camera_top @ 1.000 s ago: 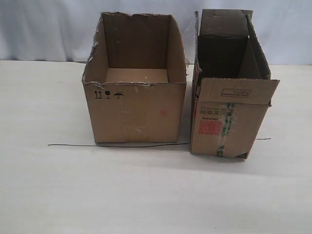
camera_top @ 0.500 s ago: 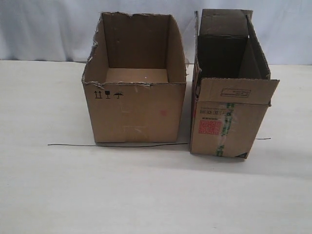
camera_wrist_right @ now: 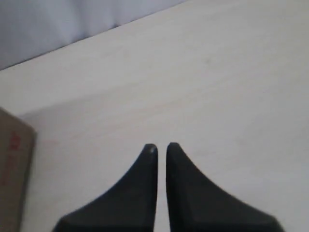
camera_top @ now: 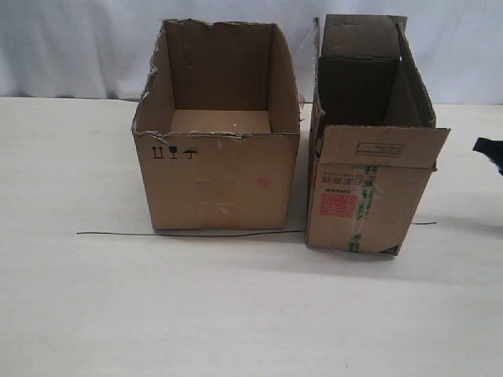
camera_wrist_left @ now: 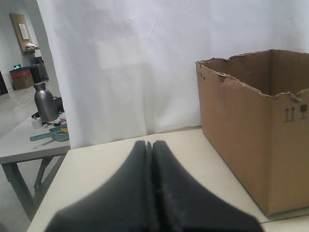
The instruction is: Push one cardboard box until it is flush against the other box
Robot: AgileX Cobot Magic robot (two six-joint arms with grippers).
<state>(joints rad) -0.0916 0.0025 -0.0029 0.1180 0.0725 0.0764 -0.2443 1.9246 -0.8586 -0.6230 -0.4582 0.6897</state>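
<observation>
Table (camera_top: 236, 314): pale, smooth, matt; judged to give low friction.

Other box (camera_top: 216, 177), centre-left of frame: wide corrugated brown board, open top, ragged torn rim.

Cardboard box (camera_top: 369, 196), centre-right: narrower, flaps up, red label and green-printed tape on the near end. A narrow gap separated it from its neighbour. It looked empty, so judged light and apt to skew or tip. Walls would flex and flaps were floppy; push low on the right-hand wall.

Right gripper (camera_top: 489, 148), right edge, apart from the box: fingers nearly together, holding nothing.

Left gripper (camera_wrist_left: 150, 143): fingers pressed together, empty.
</observation>
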